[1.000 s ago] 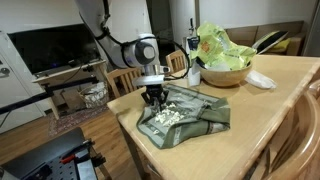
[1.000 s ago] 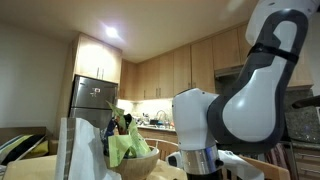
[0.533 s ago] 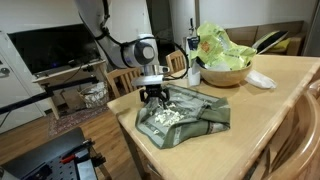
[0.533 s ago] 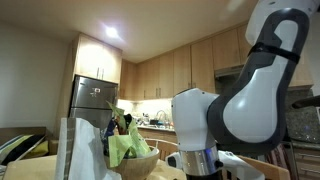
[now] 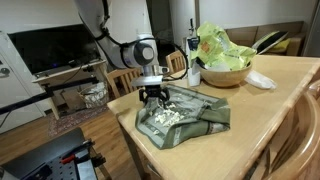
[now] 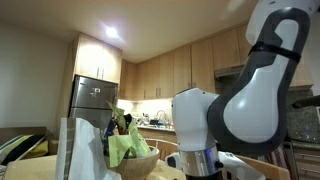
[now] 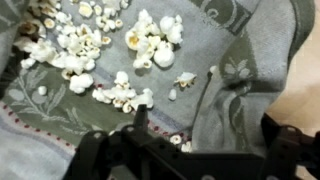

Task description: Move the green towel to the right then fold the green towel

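**Wooden tabletop (image 5: 275,105), pincer (image 5: 153,98) spread over the green towel (image 5: 200,118)**

We are looking into a dining room that opens onto a kitchen. The tabletop is carrying the green towel, which is lying rumpled near the corner closest to the robot arm (image 5: 125,47). White popcorn-like pieces (image 5: 166,116) are sitting scattered over its pale patterned panel, with darker green borders running around them. The pincer is hanging directly over the towel's edge nearest the arm. In the wrist view we are seeing its dark fingers (image 7: 95,155) standing wide apart, gripping nothing, with cloth and popcorn pieces beneath them. We cannot tell whether the tips are touching the fabric. A wooden bowl (image 5: 228,77) is standing near the towel's far side, holding a crinkled yellow-green bag (image 5: 218,42). In an exterior view, kitchen cabinets (image 6: 165,75) and a refrigerator (image 6: 90,100) are showing behind the arm.
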